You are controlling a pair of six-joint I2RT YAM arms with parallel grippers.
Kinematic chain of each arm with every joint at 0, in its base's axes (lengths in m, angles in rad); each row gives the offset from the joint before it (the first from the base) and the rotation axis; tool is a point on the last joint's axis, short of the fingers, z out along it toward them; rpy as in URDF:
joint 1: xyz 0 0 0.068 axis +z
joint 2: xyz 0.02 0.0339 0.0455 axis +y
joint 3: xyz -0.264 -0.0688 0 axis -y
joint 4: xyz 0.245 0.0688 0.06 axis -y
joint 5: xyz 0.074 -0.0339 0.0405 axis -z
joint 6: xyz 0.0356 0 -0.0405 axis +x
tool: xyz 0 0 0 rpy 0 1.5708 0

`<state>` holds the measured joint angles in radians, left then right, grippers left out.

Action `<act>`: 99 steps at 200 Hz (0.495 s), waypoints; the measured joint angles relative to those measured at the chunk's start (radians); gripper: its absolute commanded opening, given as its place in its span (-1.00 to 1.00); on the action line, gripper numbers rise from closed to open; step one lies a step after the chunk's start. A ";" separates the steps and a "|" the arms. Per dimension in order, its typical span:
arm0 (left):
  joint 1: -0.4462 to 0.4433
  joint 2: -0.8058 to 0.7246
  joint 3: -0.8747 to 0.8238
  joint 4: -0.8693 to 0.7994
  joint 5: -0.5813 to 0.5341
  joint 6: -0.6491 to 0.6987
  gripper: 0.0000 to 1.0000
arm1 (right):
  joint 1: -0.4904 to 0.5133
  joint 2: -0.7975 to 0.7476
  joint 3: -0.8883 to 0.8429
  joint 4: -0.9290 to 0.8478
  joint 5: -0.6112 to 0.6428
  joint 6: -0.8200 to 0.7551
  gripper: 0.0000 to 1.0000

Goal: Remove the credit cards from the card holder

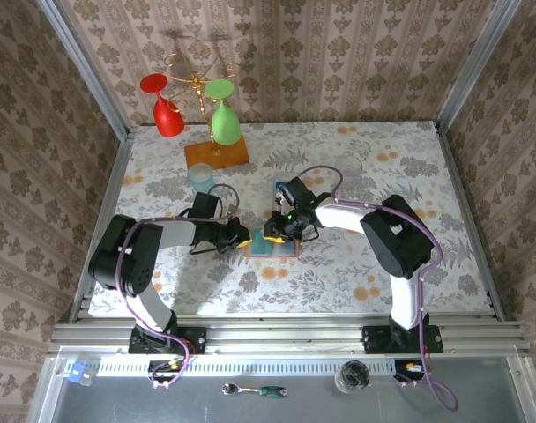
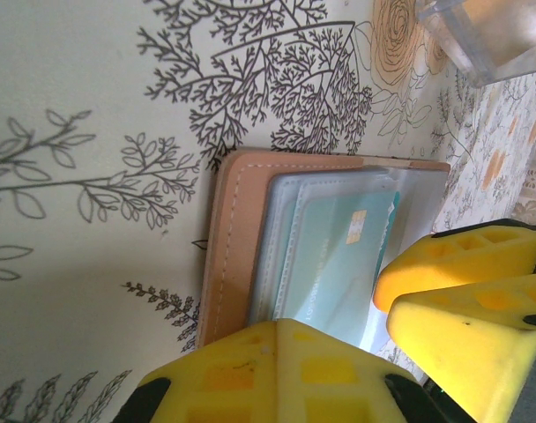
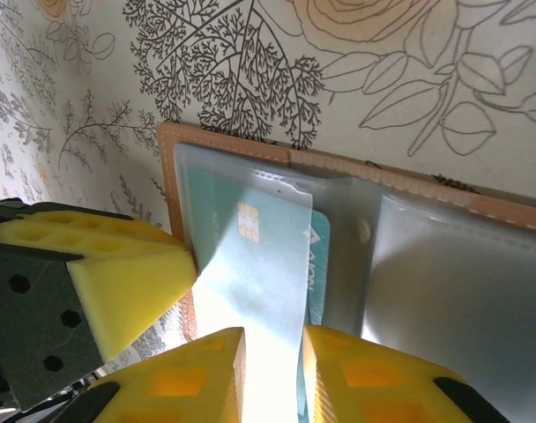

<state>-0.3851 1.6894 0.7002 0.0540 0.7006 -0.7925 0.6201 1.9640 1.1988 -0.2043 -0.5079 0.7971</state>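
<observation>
Right gripper [image 3: 272, 370] is open around the exposed end of one credit card [image 3: 250, 256]. The card's long axis runs straight from the fingers into the card holder [image 3: 462, 291] ahead. Left gripper [image 1: 240, 238], closed, rests against the holder's left edge.

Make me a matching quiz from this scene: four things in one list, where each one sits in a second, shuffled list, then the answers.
Things:
1. card holder
2. teal credit card
3. red glass
4. ratchet

Places:
A. hanging upside down from the glass rack
B. on the grey ledge at the near edge
C. lying open on the floral table
D. tucked among clear sleeves

Pairs: 1-C, 2-D, 3-A, 4-B
</observation>
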 measured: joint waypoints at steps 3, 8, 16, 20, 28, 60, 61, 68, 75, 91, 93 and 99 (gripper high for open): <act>0.000 0.000 0.000 0.000 0.000 0.000 -1.00 | 0.000 0.001 0.000 0.002 -0.001 0.000 -0.55; 0.000 0.000 0.000 0.000 0.000 0.000 -1.00 | 0.000 0.002 0.000 0.004 -0.001 0.002 -0.55; 0.000 0.000 0.000 0.000 0.000 0.000 -1.00 | 0.000 0.004 0.000 0.008 -0.002 0.006 -0.55; 0.000 0.000 0.000 0.000 0.000 0.000 -1.00 | 0.000 0.005 0.000 0.011 -0.002 0.006 -0.55; 0.000 0.000 0.000 0.000 0.000 0.000 -1.00 | 0.000 0.007 0.000 0.018 -0.003 0.010 -0.54; 0.000 0.000 0.000 0.000 0.000 0.000 -1.00 | 0.000 0.017 0.000 0.023 -0.014 0.017 -0.52; 0.000 0.000 0.000 0.000 0.000 0.000 -1.00 | 0.000 0.017 0.000 0.023 -0.014 0.017 -0.51; 0.000 0.000 0.000 0.000 0.000 0.000 -1.00 | 0.000 0.018 0.000 0.024 -0.016 0.017 -0.51; 0.000 0.000 0.000 0.000 0.000 0.000 -1.00 | 0.000 0.018 0.000 0.024 -0.017 0.017 -0.51; 0.000 0.000 0.000 0.000 0.000 0.000 -1.00 | 0.000 0.018 0.000 0.024 -0.016 0.017 -0.50; 0.000 0.000 0.000 0.000 0.000 0.000 -1.00 | 0.000 0.018 0.000 0.024 -0.016 0.017 -0.49; 0.000 0.000 0.000 0.000 0.000 0.000 -1.00 | 0.000 0.018 0.000 0.023 -0.016 0.016 -0.48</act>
<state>-0.3851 1.6894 0.7002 0.0540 0.7010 -0.7925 0.6201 1.9816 1.1988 -0.1818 -0.5236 0.8135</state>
